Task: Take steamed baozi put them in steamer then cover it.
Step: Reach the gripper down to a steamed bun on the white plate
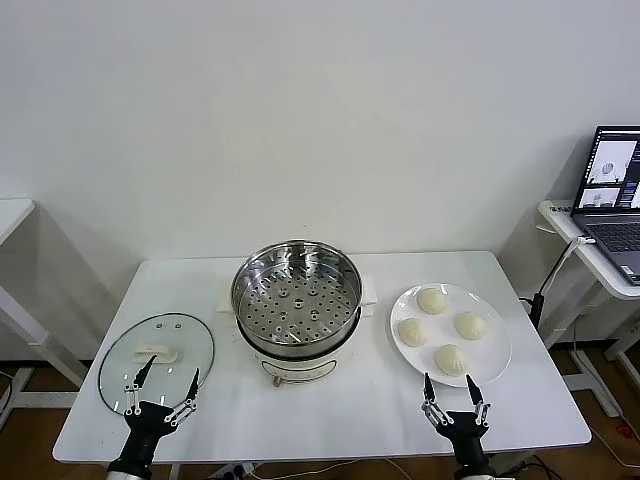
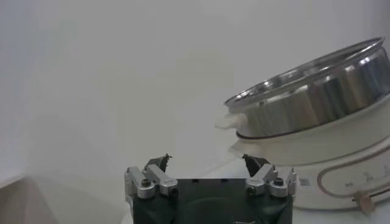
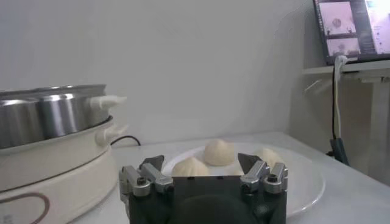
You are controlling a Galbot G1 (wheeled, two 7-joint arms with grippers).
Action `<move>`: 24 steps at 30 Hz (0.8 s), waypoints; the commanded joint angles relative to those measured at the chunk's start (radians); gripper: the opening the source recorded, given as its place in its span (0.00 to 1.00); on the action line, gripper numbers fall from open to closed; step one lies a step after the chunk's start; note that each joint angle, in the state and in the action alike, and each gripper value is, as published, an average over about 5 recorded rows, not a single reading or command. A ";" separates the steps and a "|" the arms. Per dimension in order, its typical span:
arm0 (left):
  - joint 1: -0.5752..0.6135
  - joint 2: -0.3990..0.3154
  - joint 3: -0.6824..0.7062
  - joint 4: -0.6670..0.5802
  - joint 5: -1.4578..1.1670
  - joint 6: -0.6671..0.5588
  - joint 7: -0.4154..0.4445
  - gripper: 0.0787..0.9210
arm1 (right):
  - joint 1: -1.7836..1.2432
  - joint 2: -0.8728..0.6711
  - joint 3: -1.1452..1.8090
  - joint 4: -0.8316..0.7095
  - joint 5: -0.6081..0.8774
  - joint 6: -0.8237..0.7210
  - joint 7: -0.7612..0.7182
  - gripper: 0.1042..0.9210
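White table point(image 1: 330, 405); left gripper point(image 1: 166, 383), right gripper point(image 1: 449, 389) wide open, empty

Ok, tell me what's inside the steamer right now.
Nothing: the steamer shows only its bare perforated floor. All four baozi sit on the white plate beside it, and the glass lid lies on the table. The space under the floor is hidden.

I am looking at a lab or office test room, not a kitchen: bare white walls, a plain white folding table point(image 1: 330, 410) carrying the cooking props, and a side desk point(image 1: 590, 255) with an open laptop point(image 1: 612, 195) and trailing cables.
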 commanded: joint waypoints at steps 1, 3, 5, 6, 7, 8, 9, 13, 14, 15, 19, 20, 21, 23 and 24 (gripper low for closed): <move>-0.001 0.000 0.014 -0.014 -0.004 -0.006 -0.003 0.88 | 0.206 -0.098 0.032 -0.022 0.100 -0.149 0.036 0.88; -0.002 0.002 0.017 -0.018 -0.004 -0.007 -0.004 0.88 | 0.315 -0.144 0.018 -0.062 0.153 -0.191 0.052 0.88; -0.001 0.004 0.021 -0.023 -0.003 -0.009 -0.004 0.88 | 0.467 -0.204 -0.023 -0.131 0.228 -0.234 0.069 0.88; -0.001 0.005 0.022 -0.026 -0.003 -0.011 -0.004 0.88 | 0.543 -0.233 -0.055 -0.176 0.269 -0.248 0.074 0.88; -0.001 0.007 0.023 -0.028 -0.002 -0.011 -0.004 0.88 | 0.617 -0.259 -0.089 -0.221 0.310 -0.257 0.072 0.88; -0.001 0.008 0.025 -0.031 -0.002 -0.012 -0.004 0.88 | 0.694 -0.283 -0.127 -0.267 0.349 -0.265 0.066 0.88; -0.002 0.008 0.026 -0.034 -0.002 -0.012 -0.005 0.88 | 0.764 -0.304 -0.164 -0.312 0.383 -0.271 0.057 0.88; -0.008 0.009 0.032 -0.040 -0.002 -0.011 -0.008 0.88 | 1.011 -0.374 -0.331 -0.502 0.502 -0.275 -0.053 0.88; -0.009 0.009 0.034 -0.040 -0.002 -0.012 -0.009 0.88 | 1.063 -0.393 -0.385 -0.550 0.523 -0.276 -0.102 0.88; -0.010 0.008 0.035 -0.041 -0.002 -0.012 -0.010 0.88 | 1.107 -0.413 -0.435 -0.589 0.537 -0.280 -0.166 0.88; -0.014 0.008 0.038 -0.042 -0.002 -0.015 -0.015 0.88 | 1.277 -0.490 -0.642 -0.716 0.516 -0.350 -0.498 0.88; -0.015 0.008 0.039 -0.042 -0.002 -0.015 -0.015 0.88 | 1.320 -0.504 -0.692 -0.742 0.492 -0.372 -0.584 0.88; -0.015 0.007 0.039 -0.042 -0.002 -0.016 -0.016 0.88 | 1.363 -0.516 -0.739 -0.766 0.463 -0.385 -0.670 0.88; -0.015 0.007 0.039 -0.043 -0.002 -0.017 -0.017 0.88 | 1.462 -0.536 -0.855 -0.824 0.381 -0.405 -0.869 0.88; -0.015 0.006 0.039 -0.044 -0.002 -0.017 -0.018 0.88 | 1.508 -0.539 -0.909 -0.848 0.333 -0.408 -0.957 0.88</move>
